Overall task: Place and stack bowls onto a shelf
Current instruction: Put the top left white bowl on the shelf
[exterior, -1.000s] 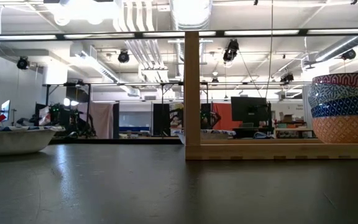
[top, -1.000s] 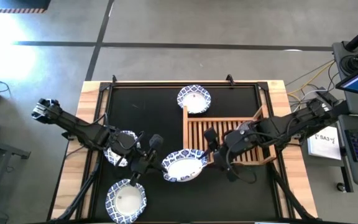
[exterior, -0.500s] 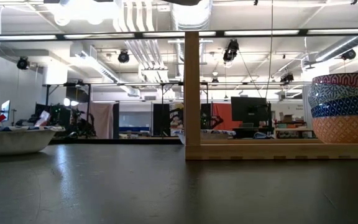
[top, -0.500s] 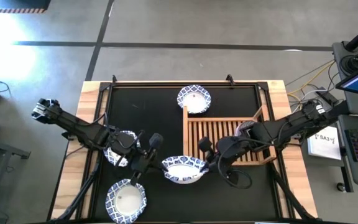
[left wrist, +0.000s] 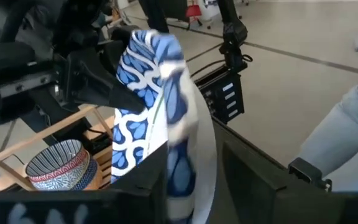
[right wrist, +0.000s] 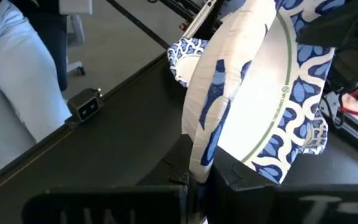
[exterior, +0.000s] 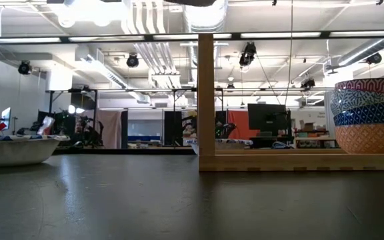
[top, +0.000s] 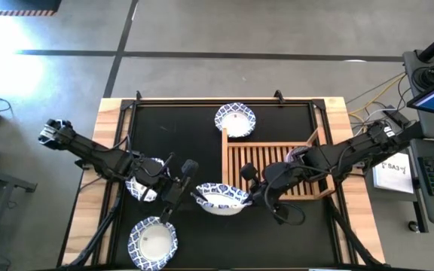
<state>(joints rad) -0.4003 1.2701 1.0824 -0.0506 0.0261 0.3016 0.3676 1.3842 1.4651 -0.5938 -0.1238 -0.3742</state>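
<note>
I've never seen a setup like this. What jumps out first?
Mid-table, both arms meet at one blue-and-white bowl, the left pincer open around one rim and the right pincer on the other. Just behind stands a slatted wooden shelf with a stack of small coloured bowls.

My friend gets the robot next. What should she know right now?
Right gripper is shut on one blue-and-white bowl, left gripper open around its rim, just in front of the shelf.
Small bowls are stacked at the shelf's right end.
Three blue-and-white bowls remain on the mat: far bowl, left bowl, near bowl.
Done: small bowls stacked.
Left: shelve the held bowl, then the other three.
</note>
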